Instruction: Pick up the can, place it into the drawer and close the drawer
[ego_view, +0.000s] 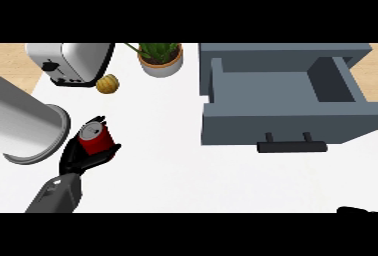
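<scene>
A red can with a silver top stands on the white counter at the left. My left hand is wrapped around it, fingers on one side and thumb on the other. The grey drawer stands pulled open at the right, its inside bare, with a black handle on its front. Only a dark tip of my right hand shows at the lower right edge.
A large silver cylinder stands upright just left of the can. A toaster stands at the back left, a small yellow-brown round object beside it, and a potted plant behind.
</scene>
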